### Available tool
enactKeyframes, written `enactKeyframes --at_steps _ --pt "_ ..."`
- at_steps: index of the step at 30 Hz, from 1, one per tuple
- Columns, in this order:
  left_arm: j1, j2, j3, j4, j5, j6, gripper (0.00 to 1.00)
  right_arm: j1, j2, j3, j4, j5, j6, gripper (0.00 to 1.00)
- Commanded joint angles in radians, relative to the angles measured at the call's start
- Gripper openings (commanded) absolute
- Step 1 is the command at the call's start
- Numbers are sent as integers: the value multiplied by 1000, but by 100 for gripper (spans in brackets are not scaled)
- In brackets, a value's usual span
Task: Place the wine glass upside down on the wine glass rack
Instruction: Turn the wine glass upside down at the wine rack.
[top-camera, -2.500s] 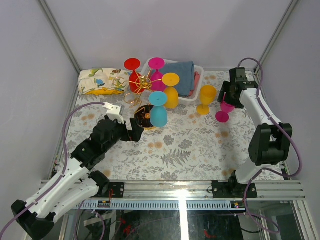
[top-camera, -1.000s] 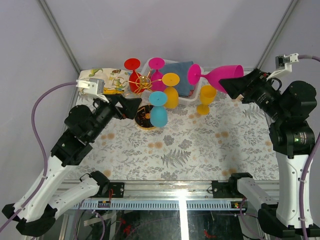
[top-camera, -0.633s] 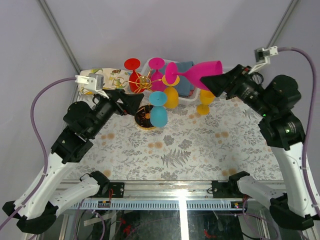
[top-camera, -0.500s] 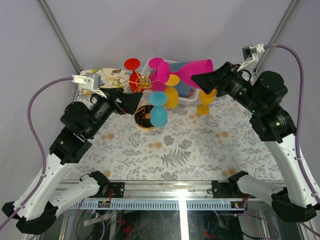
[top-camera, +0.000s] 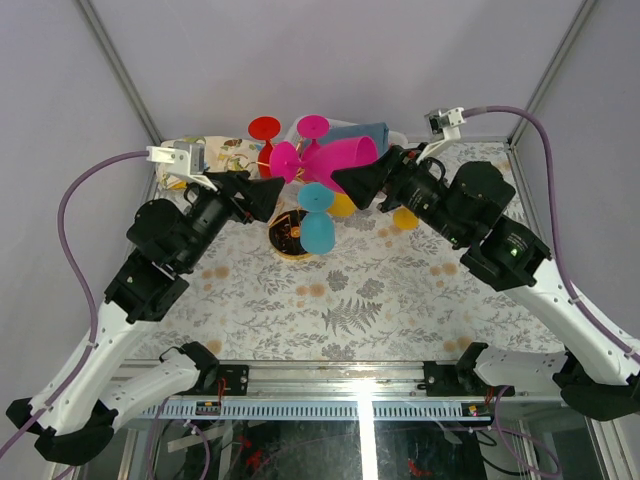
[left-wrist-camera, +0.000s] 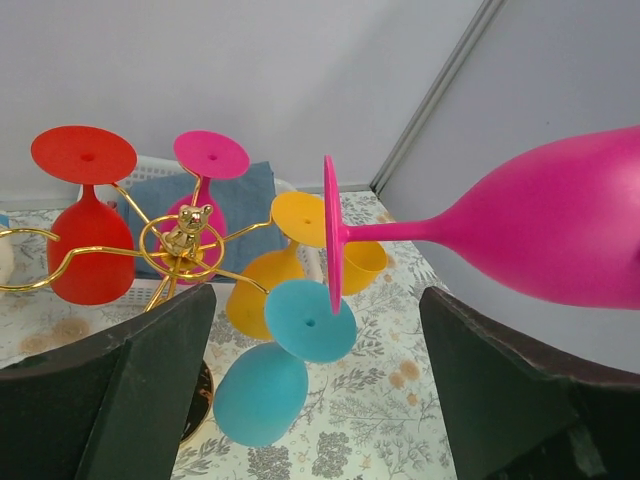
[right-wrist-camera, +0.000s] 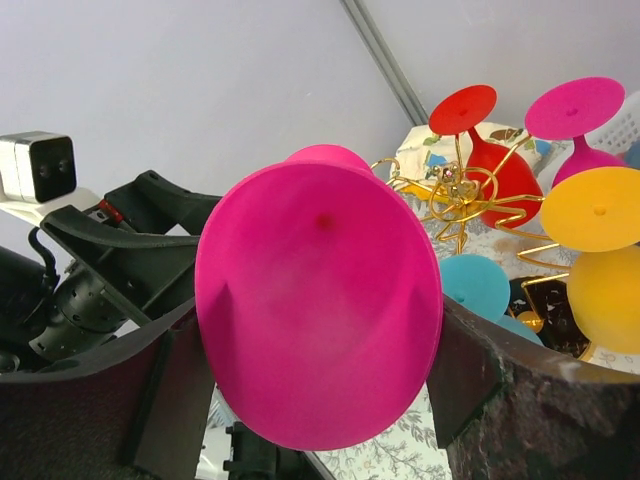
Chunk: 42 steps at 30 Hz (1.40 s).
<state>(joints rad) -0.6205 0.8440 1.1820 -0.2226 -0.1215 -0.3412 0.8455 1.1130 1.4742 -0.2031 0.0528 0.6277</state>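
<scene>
- Top view: the right tool (top-camera: 352, 180) grips the pink wine glass (top-camera: 335, 158) by its bowl. A moment ago the glass was far off on the right. Now it has come over to the wine glass rack (top-camera: 280, 236).
- The glass lies on its side with its foot pointing left at the gold wires. So it is close but not hung yet, and I think it must turn foot-up first.
- The left tool (top-camera: 262, 192) waits just left of the rack. The pink foot covers the rack's middle, so I cannot tell if they touch.
- A yellow glass (top-camera: 405, 215) on the flowery surface (top-camera: 380, 290) is mostly hidden by the right arm.
- Left wrist view: the left tool's jaws stand wide with nothing held. The pink glass (left-wrist-camera: 540, 240) comes in from the right, its bowl cut off at the edge.
- Right wrist view: the pink bowl (right-wrist-camera: 320, 310) fills the middle between both fingers. It hides its own stem and foot.
</scene>
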Motion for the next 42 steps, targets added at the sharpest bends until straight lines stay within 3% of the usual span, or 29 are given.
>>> enactKeyframes --at_steps 1,9,15,22,27,32,39,42 --pt "7 0 -4 81 -42 28 79 44 -1 -1 116 96 -32 63" --pt "7 19 -10 93 -61 52 56 76 -3 -35 137 61 -3 62" --pt "6 29 -17 100 -56 51 31 85 -26 -69 157 49 16 62" --pt "8 38 -26 96 -26 40 24 88 -39 -103 209 12 24 64" --pt "7 41 -38 88 -18 39 1 87 -45 -122 239 -15 9 68" --pt "7 41 -47 83 -3 40 0 87 -42 -124 240 -15 -15 75" --pt "7 19 -60 54 -13 71 0 87 -45 -98 148 30 -84 99" --pt "7 14 -66 39 -15 91 0 86 -73 -121 135 46 -108 100"
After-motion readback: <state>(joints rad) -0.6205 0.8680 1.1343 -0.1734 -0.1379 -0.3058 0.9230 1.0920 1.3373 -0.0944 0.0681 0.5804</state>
